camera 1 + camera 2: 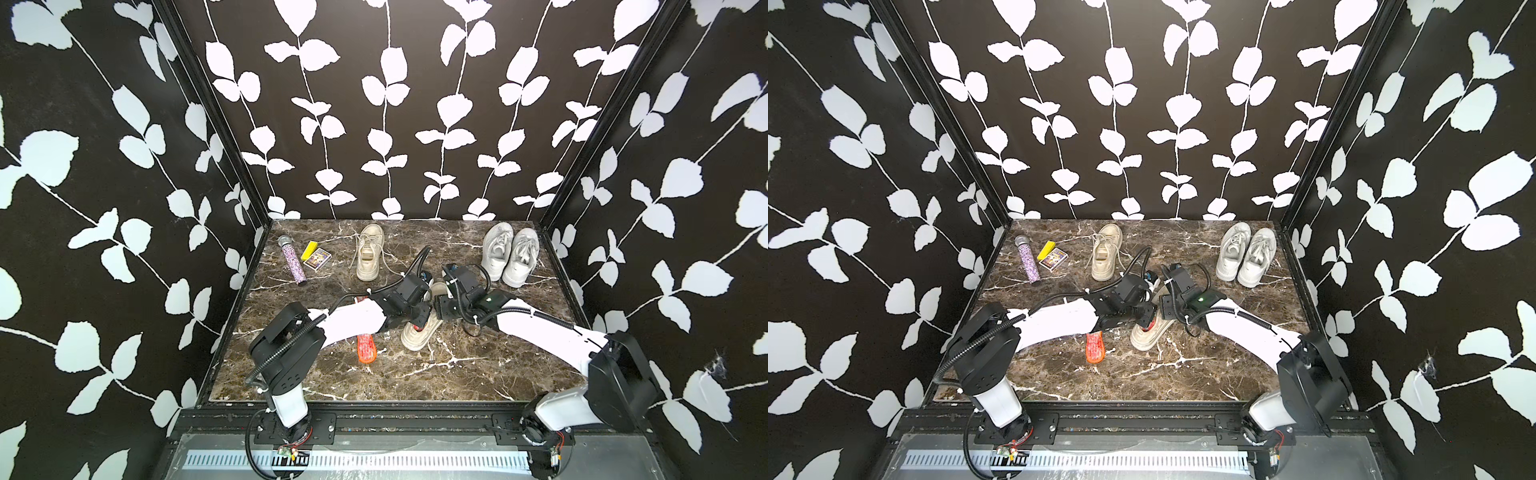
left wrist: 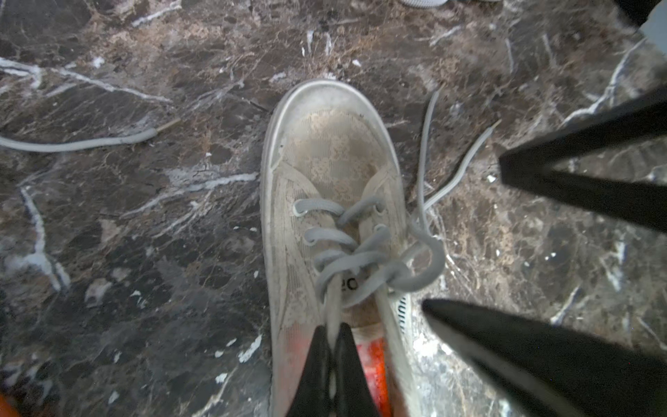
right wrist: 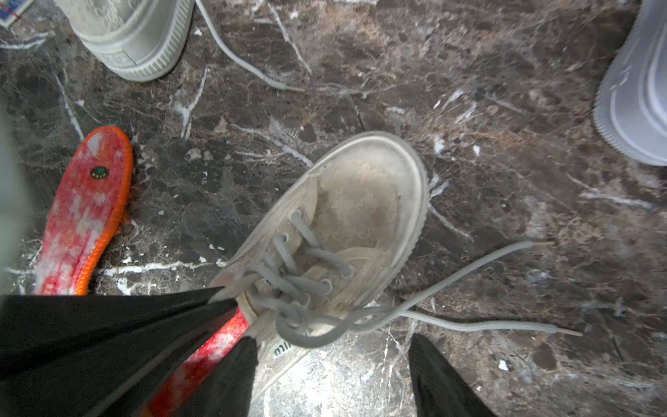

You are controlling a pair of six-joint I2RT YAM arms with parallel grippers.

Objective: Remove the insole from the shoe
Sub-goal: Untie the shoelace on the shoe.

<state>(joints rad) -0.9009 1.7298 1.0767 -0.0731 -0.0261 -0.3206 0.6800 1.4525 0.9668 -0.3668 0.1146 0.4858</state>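
The worn lace-mesh shoe (image 2: 332, 162) is lying mid-way on the veined marble table (image 1: 415, 374). The left gripper (image 2: 334, 337) is pressing shut at its mouth above the fuzzy red insole (image 3: 202, 361), and the right gripper (image 3: 335, 364) is gaping wide, empty.

centre: worn beige lace-up canvas sneaker (image 1: 417, 337) on brown marble tabletop (image 1: 415, 382) | inside: red foam insole (image 2: 372, 361) | left: second red-orange insole (image 1: 365, 351), flat | behind: matching beige sneaker (image 1: 369, 254) | back right: white sneaker pair (image 1: 509, 255) | back left: glittery purple microphone (image 1: 294, 262), yellow box (image 1: 308, 249), card pack (image 1: 317, 259)
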